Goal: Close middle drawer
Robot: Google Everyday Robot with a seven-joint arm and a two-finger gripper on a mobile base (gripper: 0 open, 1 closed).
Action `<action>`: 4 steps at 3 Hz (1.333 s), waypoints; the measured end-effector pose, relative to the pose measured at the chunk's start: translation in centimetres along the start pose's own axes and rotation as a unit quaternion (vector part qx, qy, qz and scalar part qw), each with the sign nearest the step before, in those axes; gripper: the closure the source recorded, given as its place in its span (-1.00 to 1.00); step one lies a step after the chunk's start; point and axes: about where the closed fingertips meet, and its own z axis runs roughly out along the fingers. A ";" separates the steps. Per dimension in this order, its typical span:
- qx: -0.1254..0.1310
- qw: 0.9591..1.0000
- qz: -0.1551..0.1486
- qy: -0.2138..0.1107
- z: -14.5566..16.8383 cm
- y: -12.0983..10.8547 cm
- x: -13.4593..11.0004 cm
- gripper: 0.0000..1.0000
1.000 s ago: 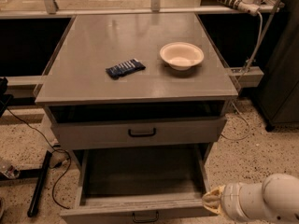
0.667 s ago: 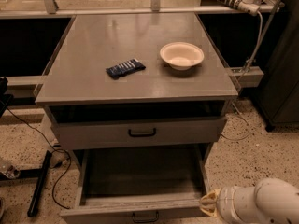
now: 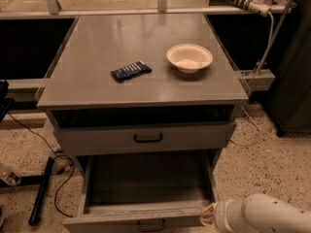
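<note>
middle drawer (image 3: 146, 211) is pulled far out, low in the camera view, under the upper drawer (image 3: 194, 137), which sits only slightly proud of the carcass. Its front is cut off by the bottom edge, with the black bar handle (image 3: 150, 224) just visible. gripper (image 3: 208, 216) sits at the drawer's right front corner, just beside or touching the front panel; can't tell which, and can't tell whether it's spread or pinched together. Handling guess: rigid box on slides, looks empty, so light and low resistance, nothing fragile. No grasp needed, just a flat push on the front. Pushing at the right corner may rack the box on its slides, so contact near the handle, mid-front, looks safer. The smooth grey front may let the contact slip sideways. The bowl (image 3: 189, 58) and dark snack packet (image 3: 130, 71) on the tabletop (image 3: 97, 38) are well away from the push.
</note>
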 end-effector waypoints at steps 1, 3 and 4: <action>-0.004 1.000 0.000 0.008 2.9 0.3 1.0 1.00; -0.009 1.000 -0.016 -0.004 5.6 1.4 1.0 1.00; -0.009 1.000 -0.016 -0.004 5.7 1.5 1.0 0.63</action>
